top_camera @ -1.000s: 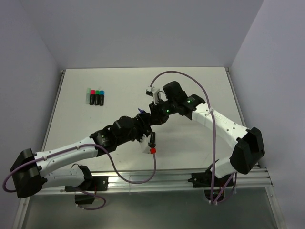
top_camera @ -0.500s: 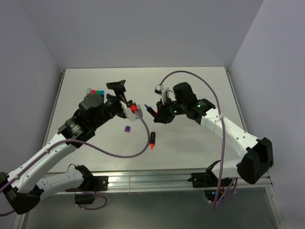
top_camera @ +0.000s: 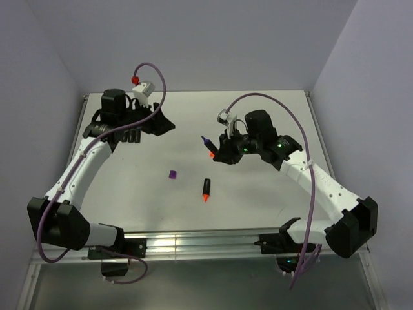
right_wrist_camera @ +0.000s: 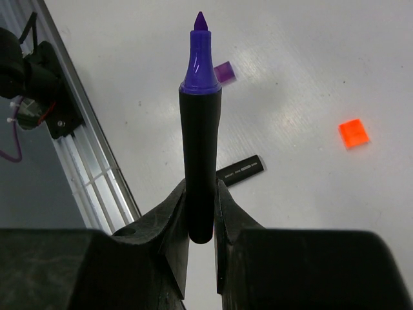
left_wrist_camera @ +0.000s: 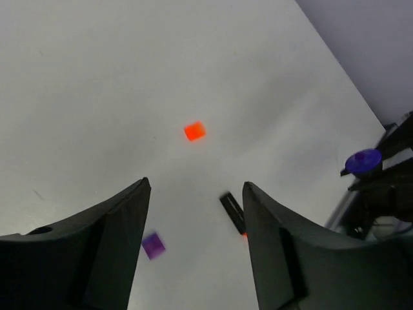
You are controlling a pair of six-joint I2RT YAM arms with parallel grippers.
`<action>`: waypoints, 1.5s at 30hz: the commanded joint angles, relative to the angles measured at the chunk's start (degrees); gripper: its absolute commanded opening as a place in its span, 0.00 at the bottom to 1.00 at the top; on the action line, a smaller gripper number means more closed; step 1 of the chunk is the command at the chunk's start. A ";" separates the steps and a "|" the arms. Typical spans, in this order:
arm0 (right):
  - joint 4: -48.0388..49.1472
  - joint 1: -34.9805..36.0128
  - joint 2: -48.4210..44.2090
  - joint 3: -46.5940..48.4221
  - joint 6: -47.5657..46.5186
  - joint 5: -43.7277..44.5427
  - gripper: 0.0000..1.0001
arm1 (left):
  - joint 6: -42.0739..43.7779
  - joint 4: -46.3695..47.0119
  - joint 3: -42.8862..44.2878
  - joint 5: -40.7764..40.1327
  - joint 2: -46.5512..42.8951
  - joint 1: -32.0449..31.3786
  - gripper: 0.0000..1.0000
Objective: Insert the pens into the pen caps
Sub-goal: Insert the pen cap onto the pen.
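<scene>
Purple pen (right_wrist_camera: 200,148) gripped, its cap not yet fetched: two arms work over a white bench (top_camera: 142,200), and every place here is given from the purple cap (top_camera: 172,174), which lies loose near mid-bench.

The left arm (top_camera: 84,165) reaches along the bench's left side to a spot beyond the cap, toward the far edge. The right arm (top_camera: 310,177) comes in from the right and stops beyond the cap and to its right.

The left hand (left_wrist_camera: 197,187) is wide and empty, with the purple cap and part of the orange pen in view between its fingers. It hangs above the bench on the far side of the cap. The right hand (right_wrist_camera: 200,194) is clamped narrow on the purple pen's black barrel.

That pen's long axis runs out of the right hand toward the left side, coloured tip leading, clear of the bench. The left wrist camera sees the tip almost end-on. An orange pen (top_camera: 206,187) lies flat to the right of the cap and slightly nearer the arm bases, its tip pointing at the near edge. The orange cap (left_wrist_camera: 194,131) sits to the cap's right and a little farther back, under the right hand.

Neither hand is clearly closer to the purple cap. Since only the left one is free, the next move probably falls to it: come back toward the near edge, drop onto the cap, then turn its opening to face the waiting tip.
</scene>
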 commanded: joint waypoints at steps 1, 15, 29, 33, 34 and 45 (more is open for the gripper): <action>1.69 -0.46 -2.10 0.68 -1.09 0.99 0.00 | -5.69 -4.09 -0.73 7.22 -2.11 0.07 0.63; 0.80 -2.92 -1.57 1.03 -1.53 4.86 0.00 | -4.42 -17.74 -7.75 -26.72 5.37 -9.06 0.84; 0.89 -3.62 -0.69 0.68 -1.62 5.31 0.00 | -14.45 -16.66 -3.89 -35.44 21.45 -14.87 0.66; 0.89 -3.71 -1.04 -0.02 -1.88 5.39 0.00 | -15.06 -16.58 -3.54 -35.44 23.91 -16.27 0.66; 0.89 -3.80 -1.30 -0.11 -1.88 5.39 0.00 | -15.15 -16.75 -3.10 -35.53 24.96 -16.45 0.65; 0.89 -4.42 -2.80 -1.16 -1.88 5.39 0.00 | -15.24 -17.02 -2.66 -37.37 28.92 -16.89 0.52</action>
